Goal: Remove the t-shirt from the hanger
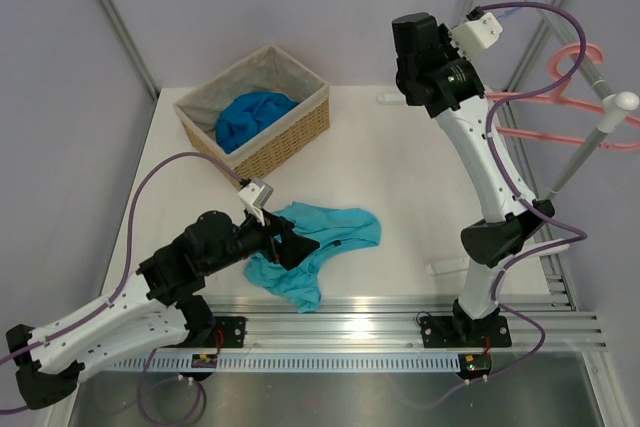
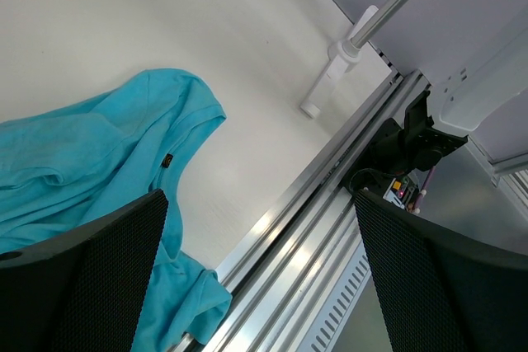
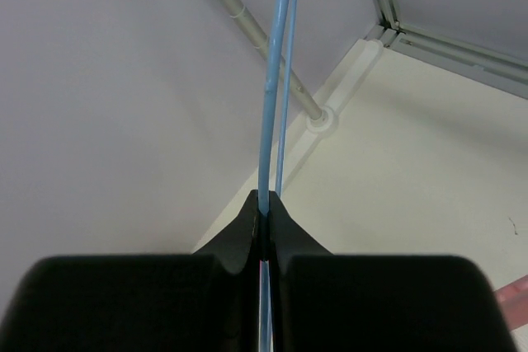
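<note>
The teal t-shirt (image 1: 325, 232) lies crumpled on the white table near the front edge, off the hanger. It also shows in the left wrist view (image 2: 82, 146). My left gripper (image 1: 290, 245) is open and empty well above the shirt, its black fingers (image 2: 82, 278) wide apart around nothing. My right gripper (image 3: 266, 204) is raised high at the back right and is shut on the thin light-blue wire hanger (image 3: 272, 80). In the top view only a short piece of the hanger's wire (image 1: 530, 2) shows beyond the wrist.
A wicker basket (image 1: 300, 117) with a royal-blue cloth (image 1: 250, 117) stands at the back left. A pink plastic hanger (image 1: 560, 97) hangs on the white rack rod (image 1: 585, 142) at the right. An aluminium rail (image 1: 400, 327) runs along the near edge.
</note>
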`<state>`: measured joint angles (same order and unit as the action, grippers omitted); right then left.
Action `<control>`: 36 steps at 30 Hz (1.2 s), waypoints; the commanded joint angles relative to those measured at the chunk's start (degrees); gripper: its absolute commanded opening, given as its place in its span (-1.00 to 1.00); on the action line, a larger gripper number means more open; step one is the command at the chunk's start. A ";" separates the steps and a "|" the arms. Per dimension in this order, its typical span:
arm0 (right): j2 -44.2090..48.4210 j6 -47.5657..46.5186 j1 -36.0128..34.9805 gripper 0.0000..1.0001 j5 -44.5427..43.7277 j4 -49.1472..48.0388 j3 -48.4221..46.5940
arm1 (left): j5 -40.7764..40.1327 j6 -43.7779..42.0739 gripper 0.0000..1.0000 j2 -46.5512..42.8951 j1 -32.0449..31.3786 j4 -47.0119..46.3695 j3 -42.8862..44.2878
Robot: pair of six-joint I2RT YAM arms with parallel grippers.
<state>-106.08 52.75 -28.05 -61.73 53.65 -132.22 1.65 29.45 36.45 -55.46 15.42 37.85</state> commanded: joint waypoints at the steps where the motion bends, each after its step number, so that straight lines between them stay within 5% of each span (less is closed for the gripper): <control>1: -0.45 3.06 0.37 -1.00 -0.84 2.87 0.65 | 0.64 -0.18 0.98 -0.41 -0.26 -2.24 1.09; 14: -3.87 5.16 3.62 -1.00 0.04 5.13 -4.79 | 1.16 -0.45 0.98 2.49 -0.26 -2.94 2.06; 36: -4.31 7.01 6.34 -1.00 2.94 3.83 -1.02 | -0.50 -1.41 0.98 0.38 -0.26 -1.98 2.58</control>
<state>-110.21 57.04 -22.20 -57.87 56.93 -133.56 2.74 29.39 38.37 -55.46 14.35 37.89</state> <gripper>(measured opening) 0.031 0.987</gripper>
